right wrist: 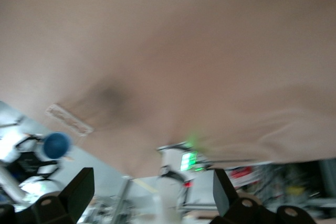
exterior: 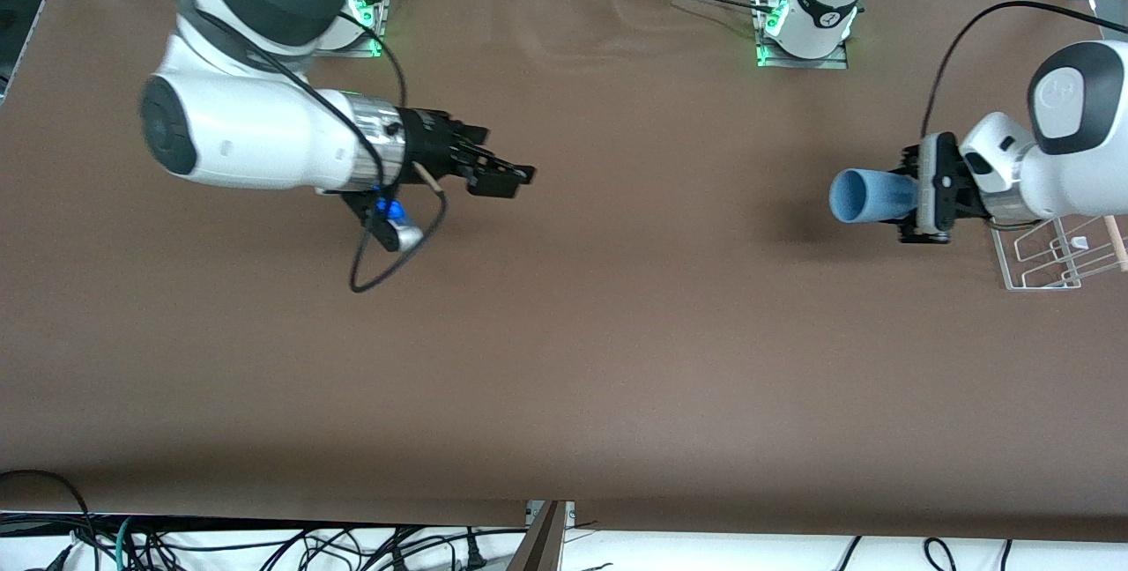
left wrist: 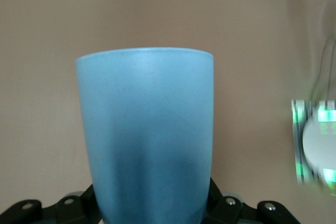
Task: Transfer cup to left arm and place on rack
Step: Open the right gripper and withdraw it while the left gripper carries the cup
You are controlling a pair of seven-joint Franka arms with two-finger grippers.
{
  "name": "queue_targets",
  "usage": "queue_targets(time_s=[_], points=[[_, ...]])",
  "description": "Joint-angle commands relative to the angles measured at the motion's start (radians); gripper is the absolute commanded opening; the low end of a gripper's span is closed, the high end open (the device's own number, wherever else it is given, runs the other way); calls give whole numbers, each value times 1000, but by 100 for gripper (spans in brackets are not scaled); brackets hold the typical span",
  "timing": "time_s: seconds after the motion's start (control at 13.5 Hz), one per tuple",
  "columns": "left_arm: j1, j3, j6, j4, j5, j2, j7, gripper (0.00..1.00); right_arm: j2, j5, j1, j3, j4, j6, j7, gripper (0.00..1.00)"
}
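Observation:
The light-blue cup (exterior: 868, 196) lies sideways in the air, its open mouth pointing toward the right arm's end of the table. My left gripper (exterior: 908, 196) is shut on its base end, above the table just beside the rack (exterior: 1044, 264). In the left wrist view the cup (left wrist: 147, 129) fills the middle, with a black finger against each side of it at my left gripper (left wrist: 152, 203). The white wire rack is partly hidden under the left arm. My right gripper (exterior: 514, 178) is open and empty above the table, well apart from the cup. In the right wrist view my right gripper (right wrist: 152, 188) is spread wide, and the cup (right wrist: 55, 145) shows small and distant.
The brown table cover (exterior: 617, 333) stretches between both arms. A black cable loop (exterior: 392, 258) hangs below the right wrist. The arm bases (exterior: 802, 42) with green lights stand along the edge farthest from the front camera. A pale wooden rod (exterior: 1116, 241) runs along the rack's edge.

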Motion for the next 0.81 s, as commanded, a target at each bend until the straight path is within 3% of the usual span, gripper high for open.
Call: queue_targets(time_s=[0.0, 0.15, 0.37, 0.59, 0.74], points=[[-3, 37, 19, 25, 235, -18, 6, 13, -244, -23, -3, -117, -279, -14, -210, 100], [6, 77, 66, 30, 403, -18, 5, 13, -329, -142, -3, -192, -384, -27, -379, 100], [103, 114, 198, -16, 504, -12, 17, 13, -357, -327, -3, -273, -392, -82, -790, 100], [144, 149, 348, -27, 691, 14, 5, 12, -378, -452, -3, -294, -396, -73, -939, 100], [161, 151, 393, -36, 794, 50, -27, 6, -418, -532, -3, -290, -439, -42, -963, 100]])
